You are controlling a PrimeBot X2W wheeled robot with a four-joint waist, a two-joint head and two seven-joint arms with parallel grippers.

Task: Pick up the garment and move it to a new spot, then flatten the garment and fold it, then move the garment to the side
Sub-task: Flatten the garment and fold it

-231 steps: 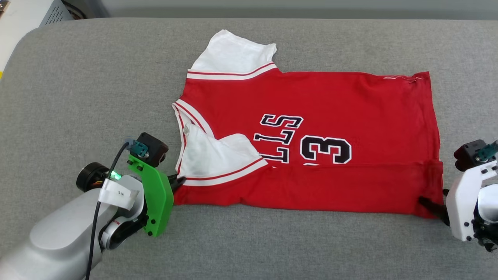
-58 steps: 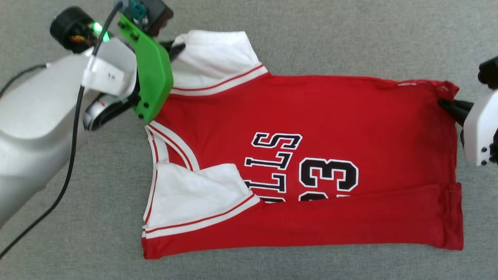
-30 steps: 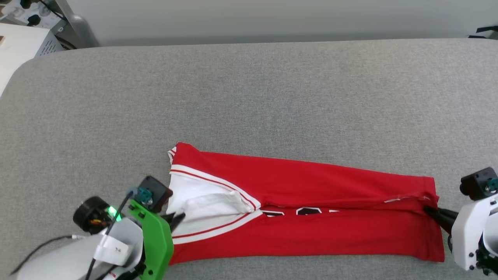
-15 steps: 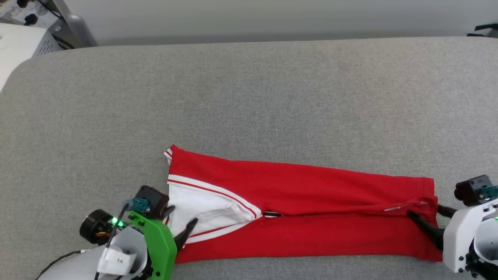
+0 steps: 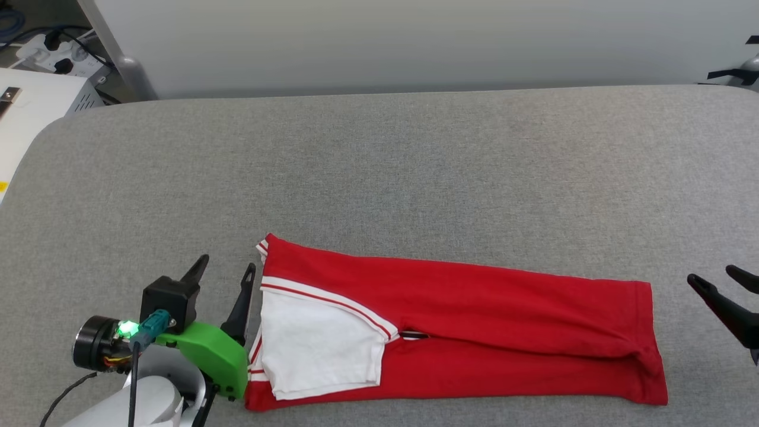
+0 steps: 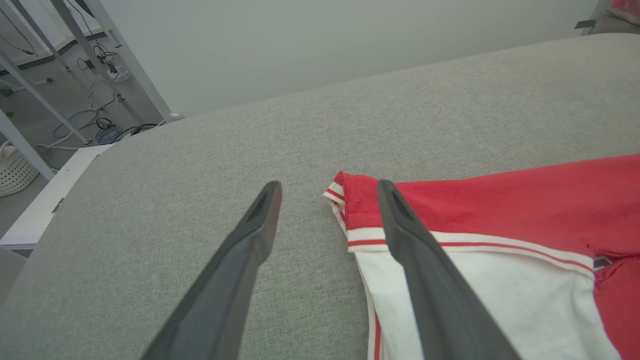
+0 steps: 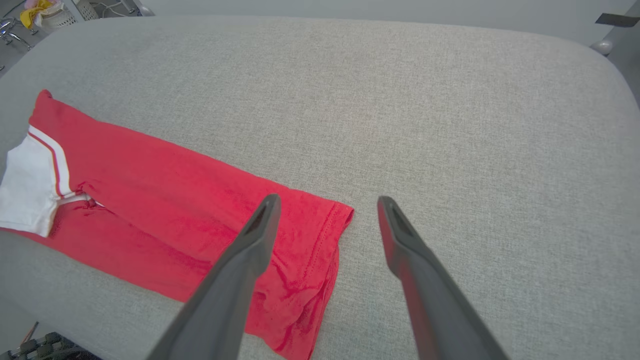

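Head view: garment (image 5: 474,308) on grey table (image 5: 415,166), pale wall (image 5: 415,41) behind; left fingers (image 5: 242,302), right fingers (image 5: 720,308) spread, empty.

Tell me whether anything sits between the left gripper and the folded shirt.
Nothing visible does. The left gripper stands open right beside the collar end of the shirt, with just a strip of bare grey surface between them.

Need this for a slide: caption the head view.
Left gripper and right gripper open at either end of the lengthwise-folded garment.
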